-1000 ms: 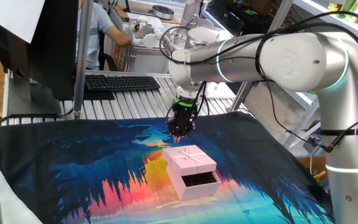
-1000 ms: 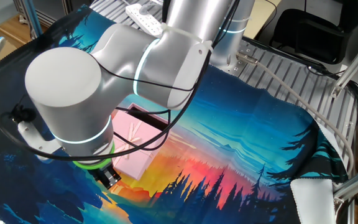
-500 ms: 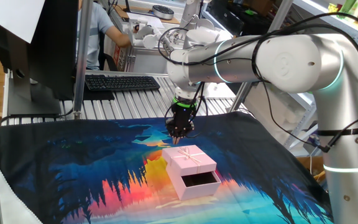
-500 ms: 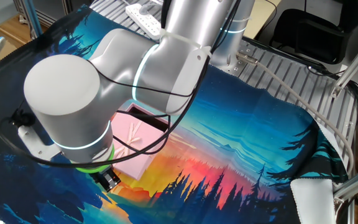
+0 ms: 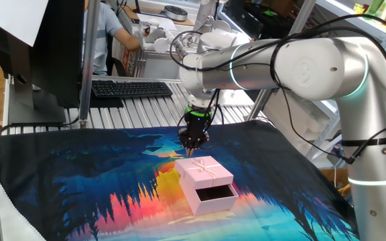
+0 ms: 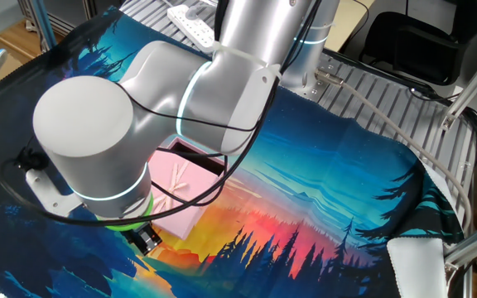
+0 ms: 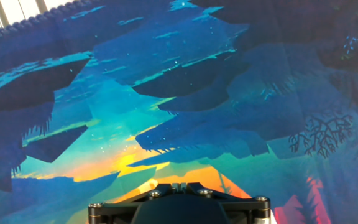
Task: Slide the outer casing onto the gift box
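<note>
Near the middle of the table: you have the casing (image 5: pixel 208 171) sitting askew on the tray, bow side up, on the printed cloth.
Casing: its ribbon cross and small bow (image 5: pixel 206 167) face the ceiling, so the open side faces down, and the tray sticks out toward the front edge.
Tray: the tray (image 5: pixel 214 195) shows its dark inside at the front of the casing; in the other fixed view you see the same dark strip (image 6: pixel 198 159) beside the pink top (image 6: pixel 175 184). By my reading, it is only partly covered, so the sliding is unfinished.
Gripper: your gripper (image 5: pixel 193 142) hangs just behind the casing's rear edge, on the far side toward the keyboard (image 5: pixel 131 88), apart from the cardboard and holding nothing.
Finger state: the fingers are shut together; the hand view shows only the black mount (image 7: pixel 179 203) and cloth, and the other fixed view hides most of the tip behind the arm (image 6: pixel 98 141).
Why there: a spot behind the rear edge suits a push along the table toward the front, which would carry the casing further over the tray.
Risk: the tray is loose on smooth cloth, so you may find both pieces sliding together instead of closing.
</note>
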